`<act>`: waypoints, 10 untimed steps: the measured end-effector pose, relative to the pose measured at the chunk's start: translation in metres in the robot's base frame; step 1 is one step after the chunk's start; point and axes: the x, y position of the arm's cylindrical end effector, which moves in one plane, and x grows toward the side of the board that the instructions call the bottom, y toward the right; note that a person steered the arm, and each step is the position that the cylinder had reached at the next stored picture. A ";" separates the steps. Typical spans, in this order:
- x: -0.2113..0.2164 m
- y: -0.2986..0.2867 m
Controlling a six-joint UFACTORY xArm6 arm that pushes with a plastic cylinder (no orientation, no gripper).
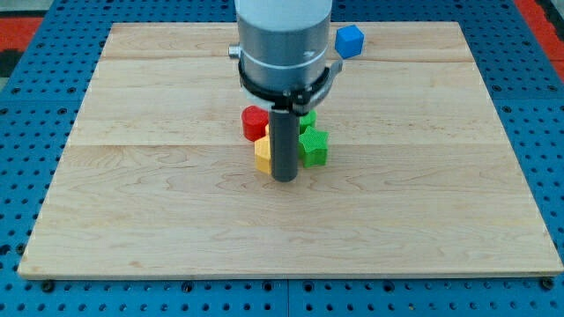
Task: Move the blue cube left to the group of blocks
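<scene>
Wooden board (132, 202) carries a tight cluster at its middle, read from the view's left: the red block (255, 121) and, below it, the yellow block (263, 155), then my tip (284, 179) planted at the cluster's lower edge between yellow and the green star-shaped block (313, 146), with more green half hidden behind the rod. Being a bare rod, it grips nothing and only pushes; further right, near the view's top, the blue cube (350, 40) sits well apart from the group, so I judge the push toward the cluster is not yet begun, and my tip must first get round to its far side.
</scene>
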 end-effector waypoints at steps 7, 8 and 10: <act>-0.250 0.101; -0.195 -0.010; -0.249 0.015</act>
